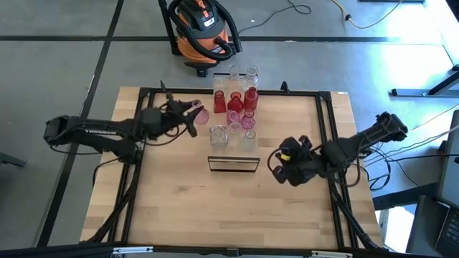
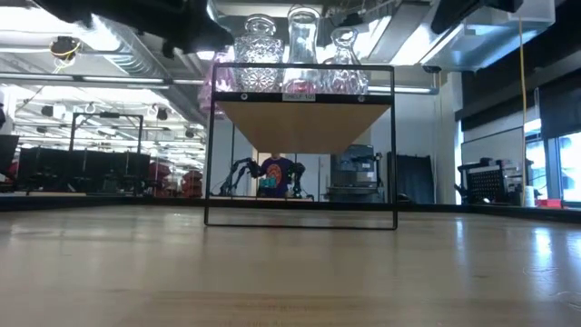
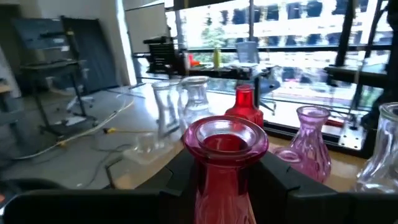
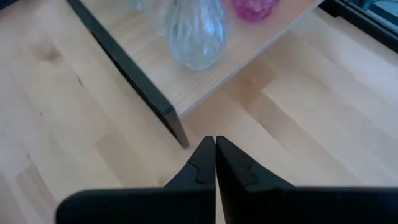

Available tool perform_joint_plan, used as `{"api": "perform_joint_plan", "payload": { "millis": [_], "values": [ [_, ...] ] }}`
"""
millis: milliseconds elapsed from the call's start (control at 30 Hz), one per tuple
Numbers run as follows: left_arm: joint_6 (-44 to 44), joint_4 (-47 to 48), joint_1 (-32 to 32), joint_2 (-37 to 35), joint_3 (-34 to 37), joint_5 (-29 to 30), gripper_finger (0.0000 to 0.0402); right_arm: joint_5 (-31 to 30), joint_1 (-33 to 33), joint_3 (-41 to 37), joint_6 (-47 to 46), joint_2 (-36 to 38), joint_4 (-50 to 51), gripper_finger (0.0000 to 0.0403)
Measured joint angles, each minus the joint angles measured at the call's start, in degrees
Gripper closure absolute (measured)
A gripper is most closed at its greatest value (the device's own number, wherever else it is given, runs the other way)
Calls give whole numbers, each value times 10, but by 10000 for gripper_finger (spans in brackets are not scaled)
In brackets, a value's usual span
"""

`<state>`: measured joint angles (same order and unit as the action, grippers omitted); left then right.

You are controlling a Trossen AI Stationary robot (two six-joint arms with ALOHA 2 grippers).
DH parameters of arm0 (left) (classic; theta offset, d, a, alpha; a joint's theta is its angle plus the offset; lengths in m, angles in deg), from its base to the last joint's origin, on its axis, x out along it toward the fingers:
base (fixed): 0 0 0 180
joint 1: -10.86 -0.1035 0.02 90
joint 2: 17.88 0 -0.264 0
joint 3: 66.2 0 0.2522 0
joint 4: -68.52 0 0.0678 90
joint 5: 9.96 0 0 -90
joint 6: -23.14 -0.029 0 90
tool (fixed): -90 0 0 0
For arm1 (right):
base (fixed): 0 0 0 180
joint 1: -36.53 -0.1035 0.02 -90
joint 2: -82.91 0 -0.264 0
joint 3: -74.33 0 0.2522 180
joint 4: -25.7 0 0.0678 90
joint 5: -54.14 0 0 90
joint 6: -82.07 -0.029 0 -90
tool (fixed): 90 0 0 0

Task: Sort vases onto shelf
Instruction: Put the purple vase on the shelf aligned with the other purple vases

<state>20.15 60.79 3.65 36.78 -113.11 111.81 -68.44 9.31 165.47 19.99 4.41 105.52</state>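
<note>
A pink ribbed glass vase (image 3: 224, 165) is grasped by the left hand (image 1: 192, 115), seemingly aloft at nine o'clock of the light-wood shelf (image 1: 233, 147). The right hand (image 4: 215, 163), clenched empty, is kept at three o'clock.

A low shelf (image 1: 233, 136) stands mid-bench (image 1: 179, 208), vases (image 1: 235, 100) clustered on it. Left gripper (image 1: 192, 115) — holding one vase (image 1: 200, 114) — sits at its left; right gripper (image 1: 276, 166) right.

The wooden table (image 1: 179, 208) carries the raised shelf (image 1: 232, 147) at its far middle. On the shelf stand red, pink and clear vases (image 1: 234, 107), clustered together.
</note>
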Motion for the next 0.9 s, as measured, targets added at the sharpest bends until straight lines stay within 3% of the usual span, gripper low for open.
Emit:
{"api": "perform_joint_plan", "payload": {
  "millis": [233,600,900],
  "values": [
    [44,2,-70,33,-5,-166,303,8,38,-2,-19,0,-2,403],
    [55,-19,-125,35,-5,-302,303,8,60,-2,-53,0,-8,403],
    [56,-25,-143,42,-5,-369,303,6,60,-2,-54,-1,-17,403]
  ]
}}
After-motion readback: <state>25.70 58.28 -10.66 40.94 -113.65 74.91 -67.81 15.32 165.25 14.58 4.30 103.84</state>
